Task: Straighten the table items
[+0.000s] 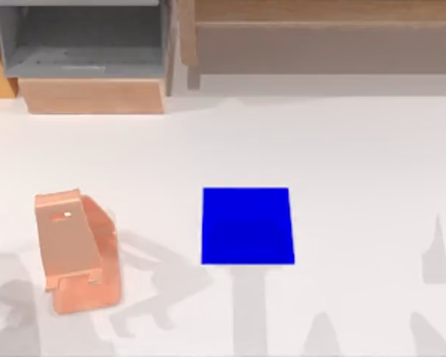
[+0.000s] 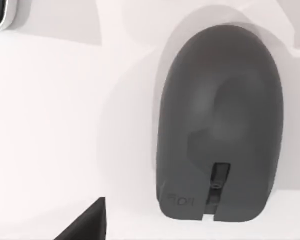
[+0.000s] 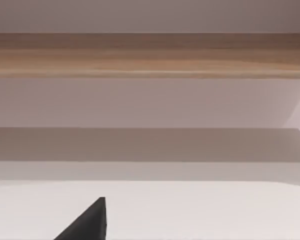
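In the left wrist view a dark grey oval mouse point(image 2: 220, 125), one of the table items, lies flat on the white table point(image 2: 50, 125). It is close below the camera. A dark part of my left gripper point(image 2: 85, 225) shows at the picture's edge, apart from the mouse and holding nothing. A rounded silver-edged corner of the smartphone point(image 2: 0, 15) shows beyond the mouse. In the right wrist view a dark part of my right gripper point(image 3: 87, 222) hangs over bare table point(image 3: 190, 210), facing the shelving.
From above, a blue square pad point(image 1: 247, 226) lies mid-table and a copper-pink stand point(image 1: 74, 249) stands at the left. Grey and wooden shelving point(image 1: 89, 52) and a long wooden shelf point(image 1: 320, 37) line the far edge. Arm shadows fall along the near edge.
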### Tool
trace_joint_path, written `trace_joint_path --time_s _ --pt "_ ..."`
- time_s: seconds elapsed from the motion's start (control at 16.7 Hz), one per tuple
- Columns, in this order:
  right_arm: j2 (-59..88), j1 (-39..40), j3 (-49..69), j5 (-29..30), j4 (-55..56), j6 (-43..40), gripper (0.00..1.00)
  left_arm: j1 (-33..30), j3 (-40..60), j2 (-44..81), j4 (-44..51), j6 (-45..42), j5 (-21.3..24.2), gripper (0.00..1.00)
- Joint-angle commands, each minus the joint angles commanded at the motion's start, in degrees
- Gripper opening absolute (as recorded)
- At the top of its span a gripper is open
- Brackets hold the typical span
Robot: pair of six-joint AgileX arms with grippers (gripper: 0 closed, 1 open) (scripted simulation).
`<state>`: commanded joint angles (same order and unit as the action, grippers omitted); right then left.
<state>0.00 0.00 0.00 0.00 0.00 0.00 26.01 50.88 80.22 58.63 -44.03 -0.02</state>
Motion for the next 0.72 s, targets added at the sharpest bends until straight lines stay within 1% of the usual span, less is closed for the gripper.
trace_joint_path --time_s 0.18,0.48,0.6,0.72 --pt "0.0 0.0 0.0 0.0 0.0 0.0 1.0 0.8 1.6 2.2 1.8 -1.4 0.0 1.0" --pt "0.0 0.0 0.0 0.0 0.0 0.0 1.0 0.6 1.3 2.1 1.5 -1.3 0.0 1.0" --pt "0.0 0.0 0.0 0.0 0.0 0.0 1.0 0.7 0.1 3.2 -0.4 -1.3 0.0 1.0" --pt "0.0 0.0 0.0 0.0 0.0 0.0 1.0 0.8 -1.9 4.9 -4.4 -1.4 0.0 1.0"
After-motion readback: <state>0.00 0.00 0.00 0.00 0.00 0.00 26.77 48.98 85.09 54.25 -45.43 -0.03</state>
